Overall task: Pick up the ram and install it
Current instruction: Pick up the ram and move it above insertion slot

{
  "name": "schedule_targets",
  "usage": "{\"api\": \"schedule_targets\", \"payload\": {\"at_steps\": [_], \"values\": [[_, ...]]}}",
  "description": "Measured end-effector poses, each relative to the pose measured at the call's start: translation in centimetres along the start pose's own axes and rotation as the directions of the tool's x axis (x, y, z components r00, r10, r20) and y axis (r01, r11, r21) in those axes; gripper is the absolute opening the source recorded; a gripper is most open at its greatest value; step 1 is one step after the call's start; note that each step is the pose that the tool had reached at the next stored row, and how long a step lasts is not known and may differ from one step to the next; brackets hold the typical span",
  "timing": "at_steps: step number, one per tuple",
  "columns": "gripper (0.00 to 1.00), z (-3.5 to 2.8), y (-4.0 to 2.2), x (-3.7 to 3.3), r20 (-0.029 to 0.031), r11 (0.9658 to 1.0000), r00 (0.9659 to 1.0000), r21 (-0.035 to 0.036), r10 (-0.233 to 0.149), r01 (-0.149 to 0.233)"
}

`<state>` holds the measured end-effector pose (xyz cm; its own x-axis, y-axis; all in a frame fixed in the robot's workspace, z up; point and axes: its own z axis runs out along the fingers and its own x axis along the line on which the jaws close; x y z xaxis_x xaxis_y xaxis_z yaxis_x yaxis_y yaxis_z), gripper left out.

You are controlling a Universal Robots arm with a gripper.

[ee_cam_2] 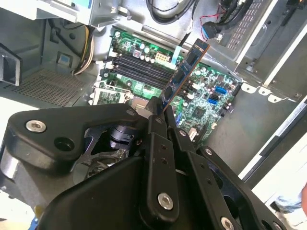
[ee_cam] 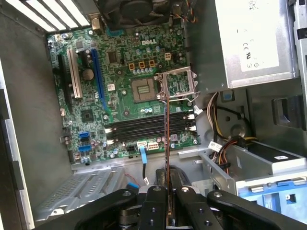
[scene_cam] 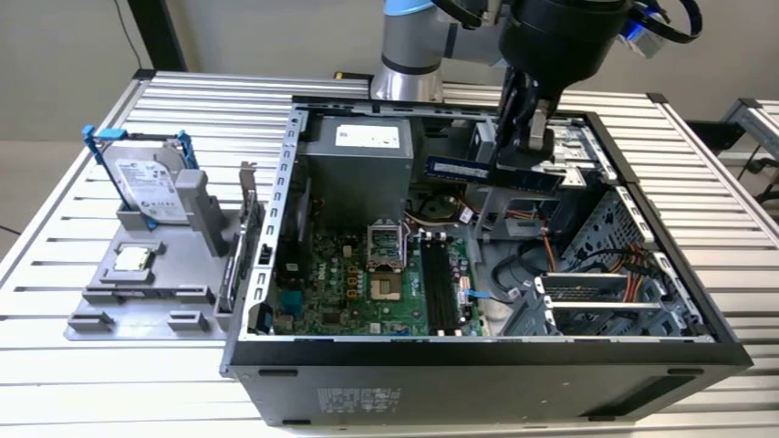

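Note:
My gripper (scene_cam: 531, 146) hangs over the back of the open computer case (scene_cam: 262, 274) and is shut on the ram (scene_cam: 484, 171), a long blue-green stick held level above the case. In the second wrist view the ram (ee_cam_2: 186, 69) sticks out from the closed black fingers (ee_cam_2: 156, 122) over the green motherboard (ee_cam_2: 211, 103). In the first wrist view the ram (ee_cam: 167, 139) is seen edge-on, running from the gripper (ee_cam: 168, 187) across the black memory slots (ee_cam: 144, 127). In the exterior view those slots (scene_cam: 439, 278) lie well below the stick and nearer the front.
A silver power supply (scene_cam: 359, 155) stands at the case's back. A drive cage (scene_cam: 597, 297) and cables (scene_cam: 535, 228) fill the exterior view's right side. Outside the case, a hard drive in a blue frame (scene_cam: 146, 182) and a square processor chip (scene_cam: 131, 260) rest on a grey fixture (scene_cam: 146, 301).

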<state>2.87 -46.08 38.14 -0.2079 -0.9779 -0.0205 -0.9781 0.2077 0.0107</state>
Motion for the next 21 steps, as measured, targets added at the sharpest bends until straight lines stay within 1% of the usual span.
{"api": "schedule_targets", "payload": {"at_steps": [3, 6, 9, 12, 13, 14, 17, 21], "values": [[0.0, 0.0, 0.0, 0.0, 0.0004, 0.9994, 0.9994, 0.0007, 0.033, -0.033], [0.0, 0.0, 0.0, 0.0, 0.0008, 0.9976, 0.9976, 0.0013, 0.069, -0.069], [0.0, 0.01, 0.0, 0.0, 0.0012, 0.9946, 0.9946, 0.002, 0.104, -0.104], [0.0, 0.01, 0.0, 0.0, 0.0017, 0.9903, 0.9903, 0.0026, 0.139, -0.139], [0.0, 0.01, 0.0, 0.0, 0.0022, 0.9813, 0.9813, 0.0032, 0.193, -0.193], [0.0, 0.02, 0.0, 0.0, 0.0024, 0.9784, 0.9784, 0.0033, 0.207, -0.207], [0.0, 0.02, 0.0, 0.0, 0.0027, 0.9721, 0.9721, 0.0034, 0.235, -0.235], [0.0, 0.03, 0.01, 0.0, 0.0031, 0.9625, 0.9625, 0.0036, 0.271, -0.271]]}}
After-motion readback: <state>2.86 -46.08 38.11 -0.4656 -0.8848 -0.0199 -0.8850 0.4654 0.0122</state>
